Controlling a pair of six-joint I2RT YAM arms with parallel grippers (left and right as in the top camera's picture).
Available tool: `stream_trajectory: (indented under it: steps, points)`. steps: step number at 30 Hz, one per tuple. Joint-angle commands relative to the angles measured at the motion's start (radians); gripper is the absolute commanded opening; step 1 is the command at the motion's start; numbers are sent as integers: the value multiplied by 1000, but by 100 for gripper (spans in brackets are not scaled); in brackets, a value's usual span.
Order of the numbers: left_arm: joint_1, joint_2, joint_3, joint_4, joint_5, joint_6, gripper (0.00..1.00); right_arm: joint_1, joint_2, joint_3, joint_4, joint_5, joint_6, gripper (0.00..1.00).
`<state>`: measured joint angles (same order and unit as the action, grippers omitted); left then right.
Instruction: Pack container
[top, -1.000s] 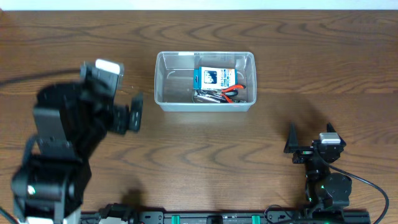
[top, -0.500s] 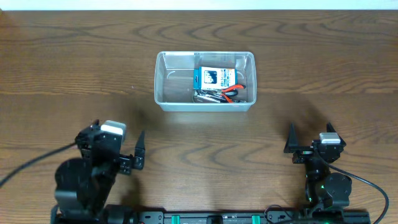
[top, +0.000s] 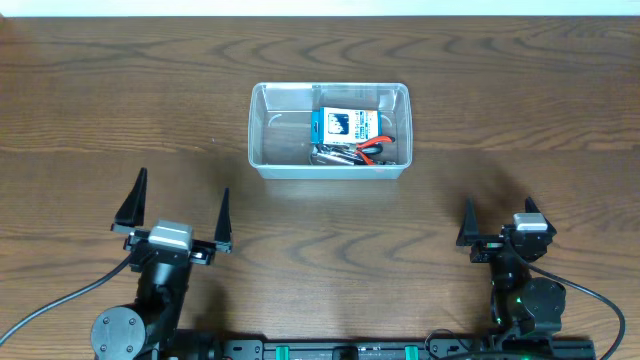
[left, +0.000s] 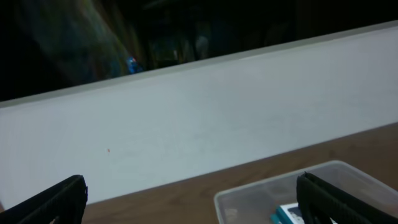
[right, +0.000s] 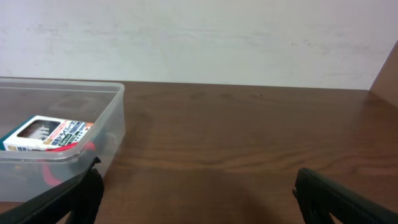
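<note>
— Left end effector (top: 177, 210), right end effector (top: 498, 228): state?
— Both spread wide, holding nothing. Looks like a rest pose: nothing loose on the counter (top: 80, 100) to grab.
— Container (top: 258, 140)?
— Ahead of both, between them, well apart. Right half holds a blue-white box (top: 345, 125), with metal tools (top: 335, 153) and red-handled pliers (top: 375, 148) on its nearer side. Left half bare. Packing looks done.
</note>
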<state>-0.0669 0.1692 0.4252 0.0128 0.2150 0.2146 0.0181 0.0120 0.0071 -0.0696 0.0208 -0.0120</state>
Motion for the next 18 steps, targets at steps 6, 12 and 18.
stream_trajectory:
  steps: [6, 12, 18]
  points:
    - [42, -94, -89, 77, 12, 10, 98, 6, -6, -2, -5, -3, -12, 99]
    - [51, -167, -144, 85, 12, 10, 98, 6, -6, -2, -5, -3, -12, 99]
    - [51, -167, -176, 154, 8, 11, 98, 6, -6, -2, -5, -3, -12, 99]
